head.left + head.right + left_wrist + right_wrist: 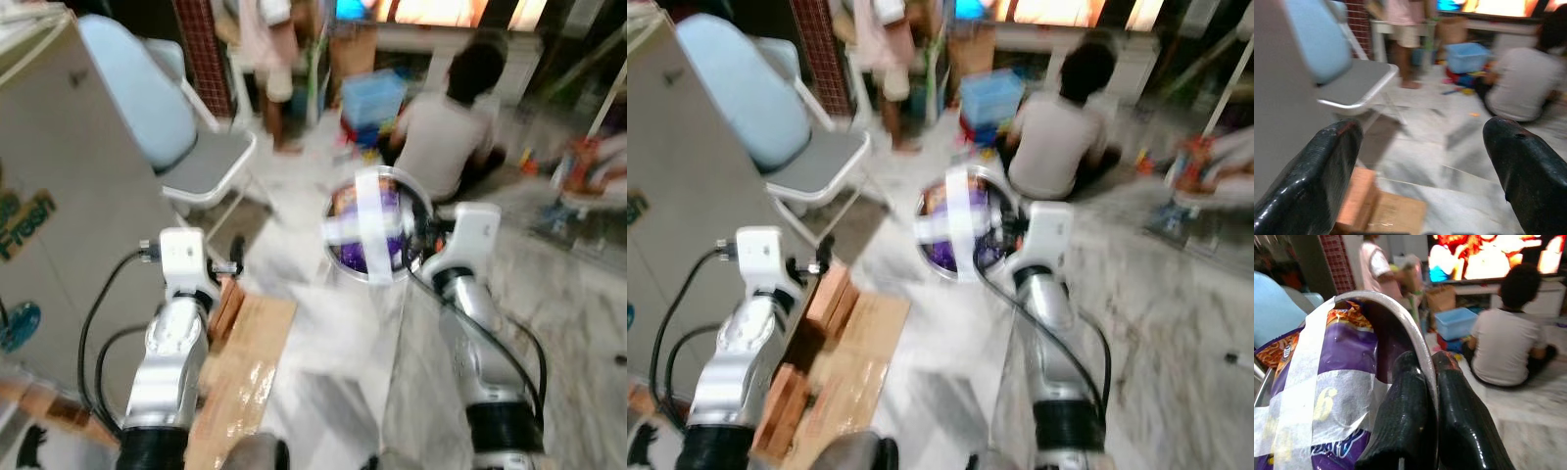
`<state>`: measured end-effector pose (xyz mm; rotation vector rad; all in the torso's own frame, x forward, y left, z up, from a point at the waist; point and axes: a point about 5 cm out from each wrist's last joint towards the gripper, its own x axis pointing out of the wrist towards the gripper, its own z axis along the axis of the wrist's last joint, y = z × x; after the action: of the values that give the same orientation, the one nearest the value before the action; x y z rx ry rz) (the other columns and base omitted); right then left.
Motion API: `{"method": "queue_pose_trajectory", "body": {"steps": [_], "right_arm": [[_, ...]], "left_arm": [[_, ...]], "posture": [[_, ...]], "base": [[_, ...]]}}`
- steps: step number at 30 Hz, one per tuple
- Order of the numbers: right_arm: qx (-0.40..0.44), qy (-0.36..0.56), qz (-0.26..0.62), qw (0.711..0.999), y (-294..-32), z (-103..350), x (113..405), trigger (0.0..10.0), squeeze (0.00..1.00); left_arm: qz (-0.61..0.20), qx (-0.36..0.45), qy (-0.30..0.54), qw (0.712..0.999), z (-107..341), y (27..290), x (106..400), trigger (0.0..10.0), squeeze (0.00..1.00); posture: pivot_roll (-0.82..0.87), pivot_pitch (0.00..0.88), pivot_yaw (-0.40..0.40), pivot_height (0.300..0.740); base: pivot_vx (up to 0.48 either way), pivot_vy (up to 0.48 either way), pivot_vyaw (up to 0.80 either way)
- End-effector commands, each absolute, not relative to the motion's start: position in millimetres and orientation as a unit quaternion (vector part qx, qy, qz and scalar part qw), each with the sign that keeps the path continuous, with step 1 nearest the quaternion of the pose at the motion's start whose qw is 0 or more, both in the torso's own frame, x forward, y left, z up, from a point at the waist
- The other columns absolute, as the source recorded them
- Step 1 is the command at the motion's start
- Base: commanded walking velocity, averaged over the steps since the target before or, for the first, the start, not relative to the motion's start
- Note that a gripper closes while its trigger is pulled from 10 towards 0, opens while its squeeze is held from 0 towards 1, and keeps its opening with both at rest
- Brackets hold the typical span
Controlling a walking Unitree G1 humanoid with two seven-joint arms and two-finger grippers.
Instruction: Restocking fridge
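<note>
Round shiny metal bowl (1400, 328), stuffed with a purple snack packet (1347, 377) strapped down by crossed white tape (1298, 396), is pinched by its rim in the right gripper (1431, 382); the two black fingers (1405, 401) are closed nearly together with the thin rim caught between them. The bowl is held up in the air on its side, above the pale marble floor (549, 323), its taped mouth facing the head camera. Beyond the bowl a person in a grey shirt (441, 137) sits on that floor with their back turned, next to a blue plastic tub (372, 96); another person stands further off. To the bowl's left the left gripper (1420, 161) hovers with its fingers spread wide and nothing between them, over flattened brown cardboard (250, 362). Past it stand a white folding chair with a light-blue back (147, 98) and the beige fridge side (69, 196).
</note>
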<state>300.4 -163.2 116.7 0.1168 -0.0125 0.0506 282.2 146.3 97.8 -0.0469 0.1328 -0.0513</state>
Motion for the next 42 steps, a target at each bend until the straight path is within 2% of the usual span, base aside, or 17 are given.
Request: {"method": "queue_pose_trajectory", "body": {"steps": [1,7,18,20,29,37,42], "right_arm": [[0.063,-0.021,0.024,0.997,-163.6,121.6,300.8,10.0,0.00],[0.061,-0.021,0.025,0.998,-164.3,121.7,301.2,10.0,0.00],[0.056,-0.020,0.020,0.998,-170.8,120.5,296.7,10.0,0.00],[0.038,-0.025,0.021,0.999,-174.9,120.6,292.2,10.0,0.00],[-0.023,-0.035,0.054,0.998,-173.6,128.7,284.9,10.0,0.00],[-0.009,-0.015,0.028,0.999,-178.2,122.5,284.2,10.0,0.00],[-0.021,-0.008,0.043,0.999,-169.0,123.2,287.1,10.0,0.00]], "left_arm": [[-0.020,-0.015,0.067,0.997,98.4,150.1,281.9,10.0,0.00],[-0.018,-0.009,0.064,0.998,98.2,149.2,281.2,10.0,0.00],[0.005,0.005,0.057,0.998,97.6,160.8,279.1,10.0,0.00],[0.018,0.015,0.049,0.999,97.3,171.0,272.6,10.0,0.00],[0.062,0.009,0.047,0.997,101.5,183.0,267.5,10.0,0.00],[0.023,0.013,0.055,0.998,96.6,174.2,262.0,10.0,0.00],[-0.056,0.016,0.055,0.997,97.9,164.3,251.7,10.0,0.00]], "posture": [[0.02,0.000,-0.007,0.740],[0.01,0.000,-0.008,0.740],[0.01,0.000,-0.010,0.740],[0.01,0.000,-0.011,0.740],[0.00,0.000,-0.013,0.740],[0.01,0.000,-0.005,0.740],[0.02,0.000,-0.016,0.740]], "base": [[-0.277,0.394,0.00],[-0.277,0.395,0.00],[0.000,0.452,0.00],[0.000,0.000,0.00],[0.000,0.000,0.00],[0.000,0.419,0.00],[0.000,0.180,0.00]]}}
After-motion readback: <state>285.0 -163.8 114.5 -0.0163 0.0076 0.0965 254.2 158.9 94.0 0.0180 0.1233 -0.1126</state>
